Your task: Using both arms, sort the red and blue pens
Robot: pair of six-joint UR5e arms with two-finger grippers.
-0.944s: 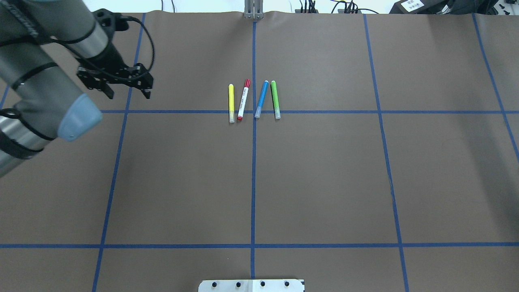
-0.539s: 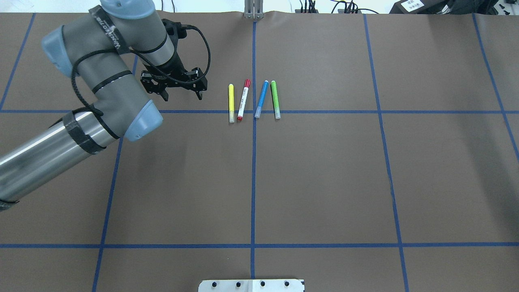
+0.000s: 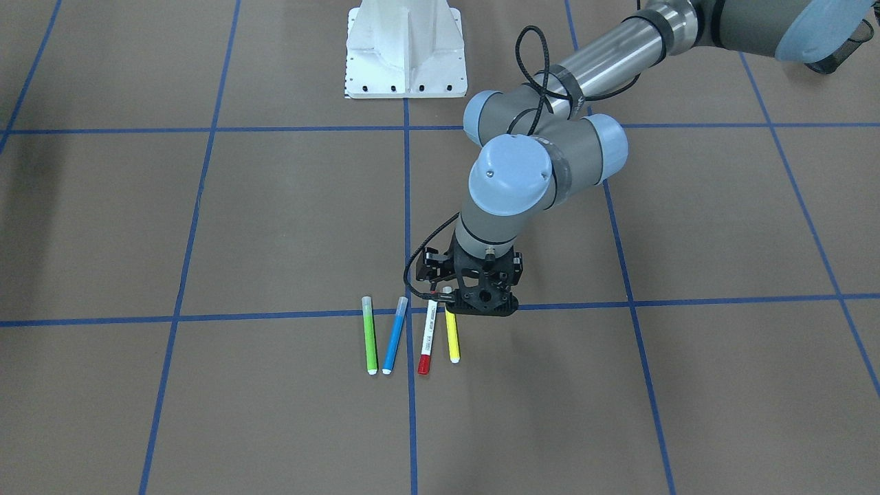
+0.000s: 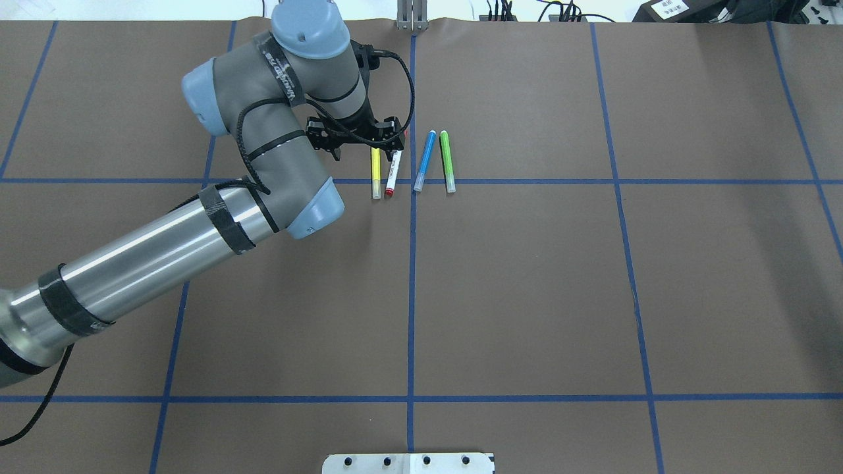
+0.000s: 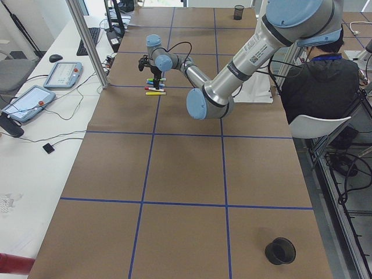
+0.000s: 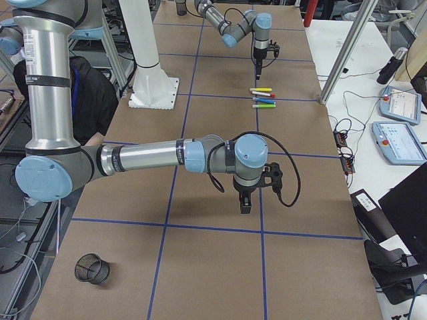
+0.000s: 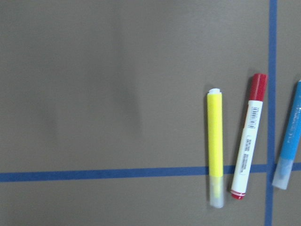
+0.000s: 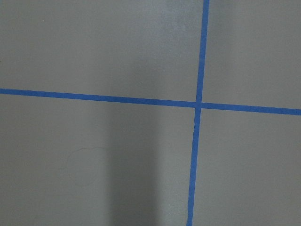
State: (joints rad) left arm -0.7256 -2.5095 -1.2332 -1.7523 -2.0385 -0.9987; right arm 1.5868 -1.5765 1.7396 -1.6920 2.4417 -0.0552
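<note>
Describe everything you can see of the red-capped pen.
The red-capped pen is a slim white barrel with small print, a red cap and a red end band. It lies flat on the brown paper, slightly slanted, across a blue tape line, between the yellow marker and the blue pen, touching neither. The open left gripper hangs above, not touching it.

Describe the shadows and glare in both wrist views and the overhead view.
Left wrist view: soft vertical shadow bands cross the brown paper table cover left of the slim yellow marker; the white-barrelled red-capped marker looks sharp. Right wrist view: a broad soft shadow darkens the lower middle. Overhead view: a bright highlight streaks the left arm's silver tubular forearm.
</note>
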